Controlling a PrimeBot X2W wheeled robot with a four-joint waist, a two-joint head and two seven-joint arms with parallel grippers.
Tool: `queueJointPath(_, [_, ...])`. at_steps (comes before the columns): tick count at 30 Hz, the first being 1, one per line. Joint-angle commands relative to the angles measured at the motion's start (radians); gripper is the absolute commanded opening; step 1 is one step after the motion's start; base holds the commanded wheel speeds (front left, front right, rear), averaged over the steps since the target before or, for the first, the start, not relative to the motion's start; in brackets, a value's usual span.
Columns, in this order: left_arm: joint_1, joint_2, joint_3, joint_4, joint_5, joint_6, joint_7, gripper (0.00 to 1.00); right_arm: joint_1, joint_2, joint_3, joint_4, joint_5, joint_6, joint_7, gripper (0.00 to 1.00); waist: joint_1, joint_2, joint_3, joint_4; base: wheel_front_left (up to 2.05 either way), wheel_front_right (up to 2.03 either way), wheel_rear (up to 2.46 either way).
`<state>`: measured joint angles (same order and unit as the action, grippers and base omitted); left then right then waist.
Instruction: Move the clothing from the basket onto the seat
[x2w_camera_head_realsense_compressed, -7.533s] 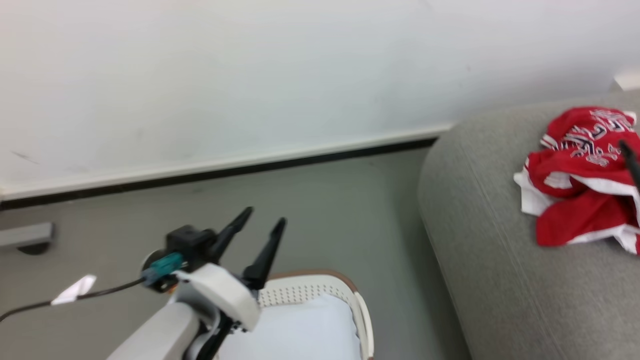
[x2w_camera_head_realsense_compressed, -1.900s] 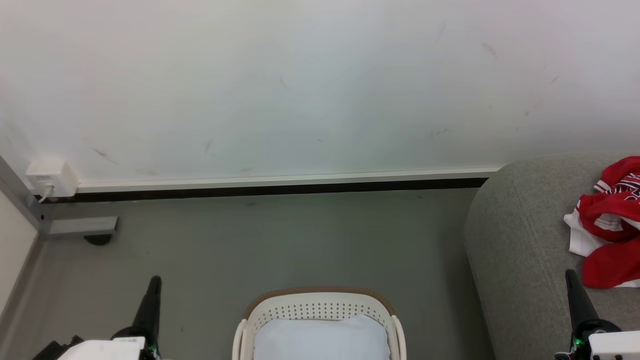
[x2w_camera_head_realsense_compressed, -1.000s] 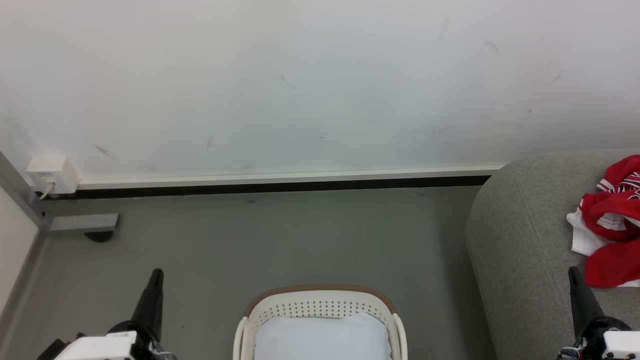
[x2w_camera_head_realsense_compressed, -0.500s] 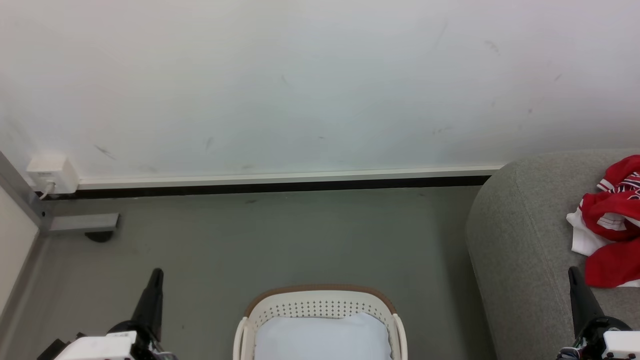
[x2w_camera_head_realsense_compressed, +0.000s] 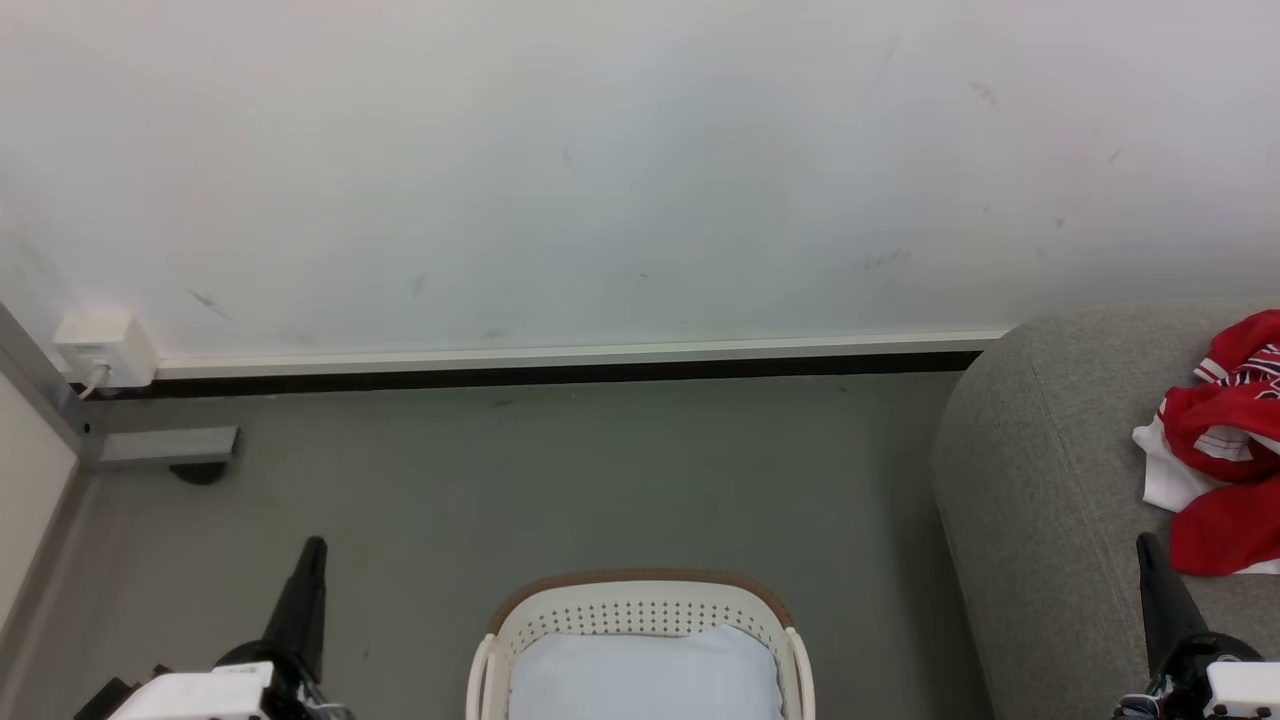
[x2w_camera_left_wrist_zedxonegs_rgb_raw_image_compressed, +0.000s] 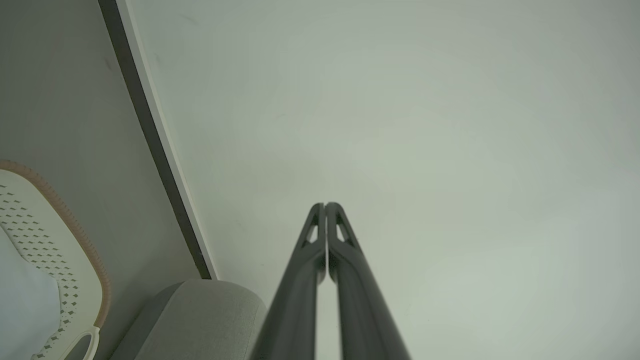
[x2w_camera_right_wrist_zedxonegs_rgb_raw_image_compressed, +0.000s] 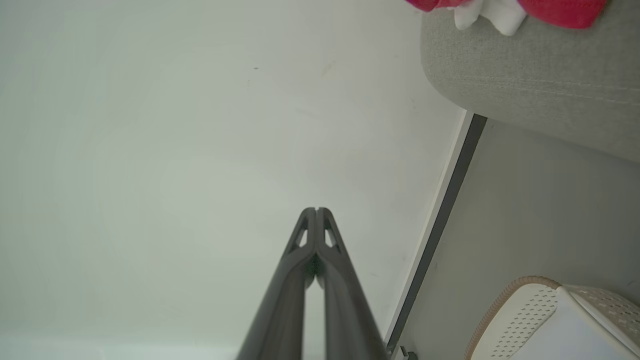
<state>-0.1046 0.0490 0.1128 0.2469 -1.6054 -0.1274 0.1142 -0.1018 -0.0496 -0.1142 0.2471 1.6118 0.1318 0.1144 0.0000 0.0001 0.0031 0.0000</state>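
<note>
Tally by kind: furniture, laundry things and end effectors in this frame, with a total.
Sofa: 1
Clothing heap: 1, red and white, on the sofa
Laundry basket: 1
Pale pad: 1, inside the basket
End effectors: 2, left end effector and right end effector, both shut
Total: 6

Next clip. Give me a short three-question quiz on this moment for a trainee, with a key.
1. True or false: the red and white clothing lies in the basket.
2. What lies in the basket? A) a red towel B) a pale blue-white pad C) a shoe
3. Fill in: the left gripper and the right gripper both have their jaws ___.
Key: 1 false, it lies on the sofa; 2 B; 3 shut.
</note>
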Motion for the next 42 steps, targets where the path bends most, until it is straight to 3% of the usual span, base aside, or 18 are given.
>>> queueJointPath(1, [-0.009, 0.002, 0.003, -0.003, -0.014, -0.006, 0.004, 0.0, -0.012, 0.0, -0.003, -0.005, 0.001, -0.002, 0.004, 0.0, 0.0, -0.0001, 0.0, 0.0, 0.0, 0.0, 0.0])
queueJointPath(42, [-0.009, 0.002, 0.003, -0.003, -0.014, -0.006, 0.004, 0.0, -0.012, -0.001, -0.003, -0.005, 0.002, -0.002, 0.003, 0.0, 0.0, -0.0001, 0.0, 0.0, 0.0, 0.0, 0.0])
